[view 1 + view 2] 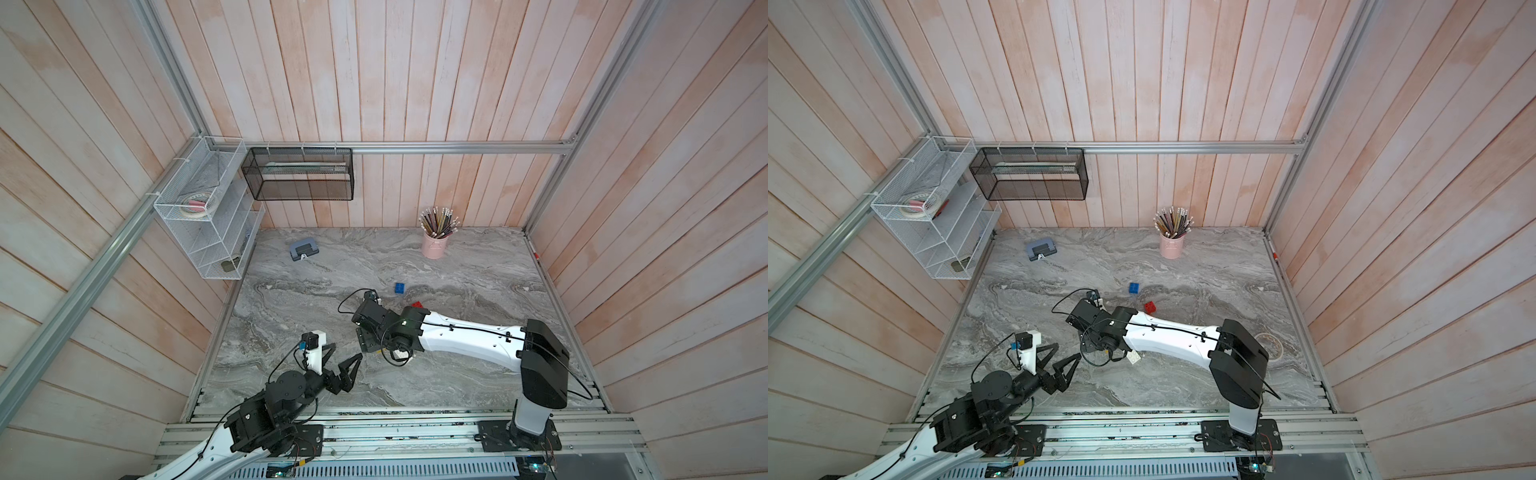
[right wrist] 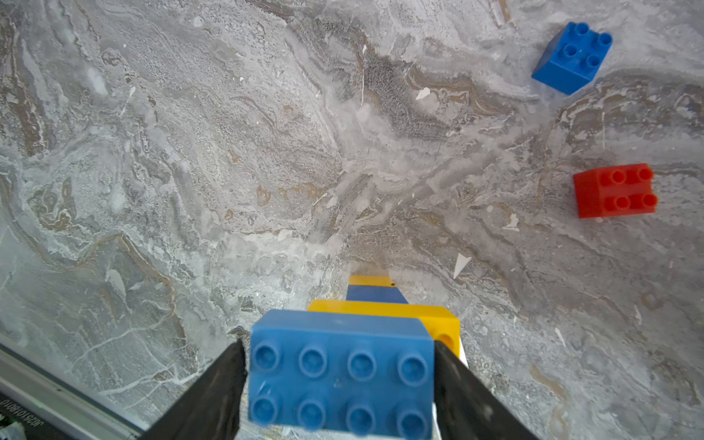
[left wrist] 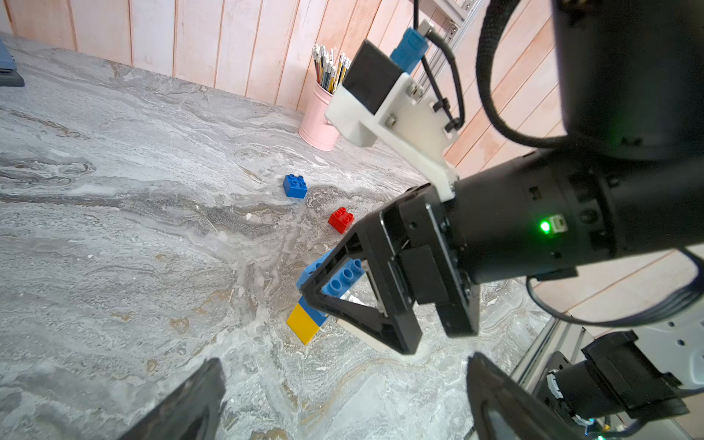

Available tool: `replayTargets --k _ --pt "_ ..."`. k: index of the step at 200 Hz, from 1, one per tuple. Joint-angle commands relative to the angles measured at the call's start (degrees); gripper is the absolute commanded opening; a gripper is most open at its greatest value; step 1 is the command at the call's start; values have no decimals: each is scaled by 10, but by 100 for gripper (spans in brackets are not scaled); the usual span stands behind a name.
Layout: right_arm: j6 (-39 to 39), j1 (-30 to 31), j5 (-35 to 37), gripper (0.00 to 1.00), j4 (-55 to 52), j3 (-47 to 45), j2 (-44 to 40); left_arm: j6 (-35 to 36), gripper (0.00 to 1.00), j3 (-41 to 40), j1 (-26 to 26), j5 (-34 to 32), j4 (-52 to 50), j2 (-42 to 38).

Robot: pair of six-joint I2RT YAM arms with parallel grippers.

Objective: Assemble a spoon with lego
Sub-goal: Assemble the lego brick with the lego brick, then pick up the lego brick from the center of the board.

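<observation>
In the right wrist view, my right gripper [image 2: 341,381] is opening around a blue oblong brick [image 2: 341,373], one finger at each short end. That brick tops the spoon, over a yellow brick [image 2: 438,324], with the narrow yellow-and-blue handle [image 2: 375,293] lying beyond on the table. In both top views only a white brick [image 1: 401,354] [image 1: 1133,357] and a bit of yellow show under the arm. A loose blue square brick [image 1: 400,288] [image 2: 571,57] and a red brick [image 1: 1150,307] [image 2: 615,190] lie farther back. My left gripper [image 1: 345,353] [image 3: 343,404] hangs open and empty just left of the spoon.
A pink pencil cup [image 1: 434,245] stands at the back wall and a blue-grey hole punch [image 1: 301,250] lies at the back left. White wire shelves [image 1: 199,216] and a black mesh basket [image 1: 299,174] hang on the left. A tape ring [image 1: 1268,345] lies at the right.
</observation>
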Motion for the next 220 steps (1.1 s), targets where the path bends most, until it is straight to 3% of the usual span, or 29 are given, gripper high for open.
replayTargets --k 1,78,97,135,167,198,220 --pt "2 -1 9 80 -8 -1 -26 3 100 -9 1 0 -1 -6" --pt "-36 -17 48 87 -17 -20 -124 2 100 -6 1 21 8 9" --pt "-66 -79 -2 87 -1 -71 -181 -20 100 -7 1 29 17 54" --pt "-148 -260 -132 87 63 -190 -271 -66 96 11 -3 59 25 167" --pt "-237 -338 -191 83 93 -238 -256 -90 93 3 -6 54 46 212" --pt "-285 -363 -209 74 134 -256 -186 -97 92 -5 -6 81 117 265" --pt "-321 -369 -243 67 129 -218 -113 -102 91 -3 -6 95 157 317"
